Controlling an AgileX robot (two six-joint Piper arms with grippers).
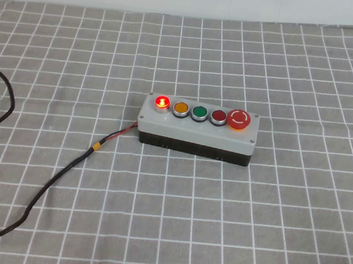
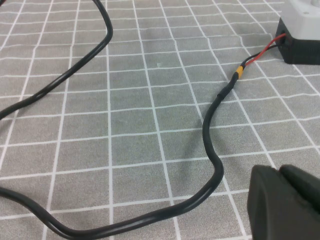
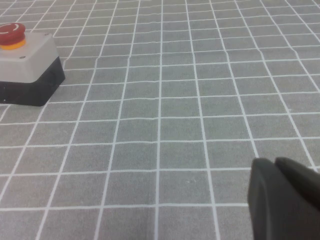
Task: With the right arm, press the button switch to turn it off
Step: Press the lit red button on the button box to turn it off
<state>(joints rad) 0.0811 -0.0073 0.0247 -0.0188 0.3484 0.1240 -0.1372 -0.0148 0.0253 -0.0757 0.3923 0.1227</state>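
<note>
While its round red light point(image 1: 161, 101) glows, the boxy grey button switch point(image 1: 195, 132) sits mid-table on the checked cloth point(image 1: 267, 231), its black cord point(image 1: 49, 184) curling left. The dark left gripper point(image 2: 284, 202) hangs by the cord. The right gripper point(image 3: 282, 197) is off the box's red-knob end. Nobody can tell their grip.

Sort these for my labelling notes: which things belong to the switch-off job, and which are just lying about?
Job: button box; its lit red button; right pincer, low over the checked cloth, away from the box.
Idle: left pincer, low by the black cable; checked cloth.
</note>
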